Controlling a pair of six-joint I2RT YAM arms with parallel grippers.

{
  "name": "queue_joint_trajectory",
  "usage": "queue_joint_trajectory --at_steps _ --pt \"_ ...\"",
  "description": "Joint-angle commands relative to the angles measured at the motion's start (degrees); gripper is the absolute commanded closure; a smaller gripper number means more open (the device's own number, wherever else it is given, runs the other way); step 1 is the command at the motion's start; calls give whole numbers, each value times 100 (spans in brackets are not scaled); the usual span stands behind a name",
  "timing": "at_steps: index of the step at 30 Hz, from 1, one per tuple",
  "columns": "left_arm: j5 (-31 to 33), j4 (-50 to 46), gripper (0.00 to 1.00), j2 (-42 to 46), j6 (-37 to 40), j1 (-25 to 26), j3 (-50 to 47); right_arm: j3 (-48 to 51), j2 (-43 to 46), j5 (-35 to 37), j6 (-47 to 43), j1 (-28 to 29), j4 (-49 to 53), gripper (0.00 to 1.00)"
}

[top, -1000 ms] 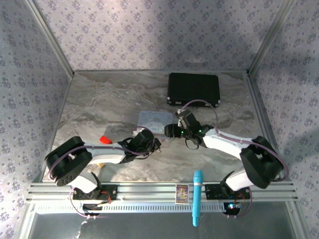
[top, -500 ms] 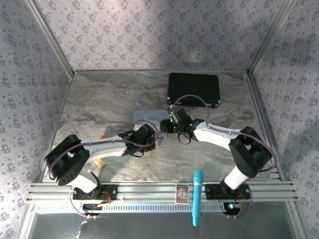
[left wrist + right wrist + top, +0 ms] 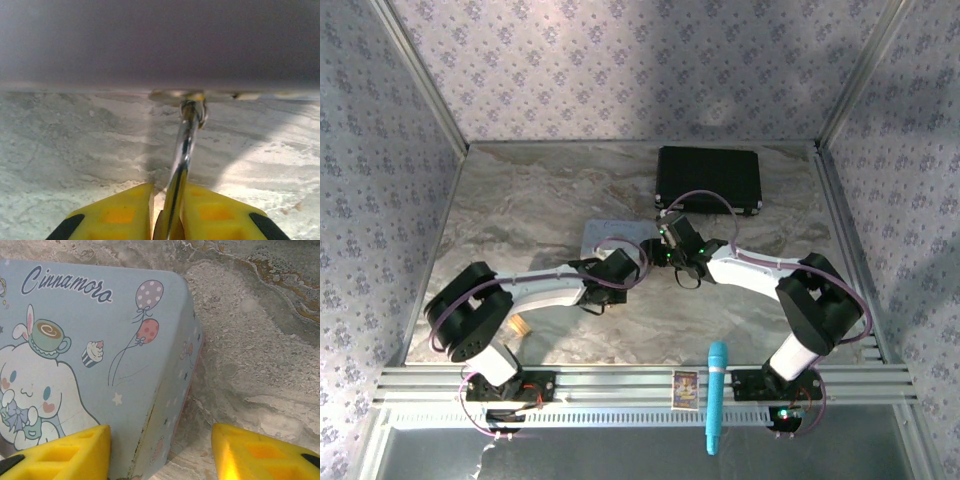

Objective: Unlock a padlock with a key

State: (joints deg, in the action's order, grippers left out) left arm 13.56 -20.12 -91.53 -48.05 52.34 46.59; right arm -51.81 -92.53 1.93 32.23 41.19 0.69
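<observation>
Between the yellow fingers of the left hand a thin bright metal shaft shows, which I take for the padlock's shackle; the fingers stand slightly open around it. Its long axis runs straight away from that hand, leaning a little to the right as it goes, low over the marbled surface. Just ahead, at the shaft's far tip, sits a small brass-coloured piece with a silvery loop, most likely the tin's clasp, tucked against the foot of the pastel tin, whose blurred wall rises beyond it. Whether a key is seated in the keyway is too blurred to tell. The left hand is thus the nearer one, and the lock lies at its fingers, with the clasp ahead; I judge that the coming move is a twist about that axis. The right hand is spread wide, a corner of the tin between its fingers, contact unclear
</observation>
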Motion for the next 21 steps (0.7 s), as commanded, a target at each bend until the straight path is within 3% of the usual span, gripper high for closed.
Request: queue_joint_trajectory --at_steps 1,5,21 --pt "394 -991 81 -185 60 98 49 355 -395 550 89 -102 759 45" --pt "692 -1324 76 -441 119 243 296 340 -477 520 129 -87 705 45" --pt "1573 -2491 80 -1053 63 617 984 404 -459 593 176 -71 652 43"
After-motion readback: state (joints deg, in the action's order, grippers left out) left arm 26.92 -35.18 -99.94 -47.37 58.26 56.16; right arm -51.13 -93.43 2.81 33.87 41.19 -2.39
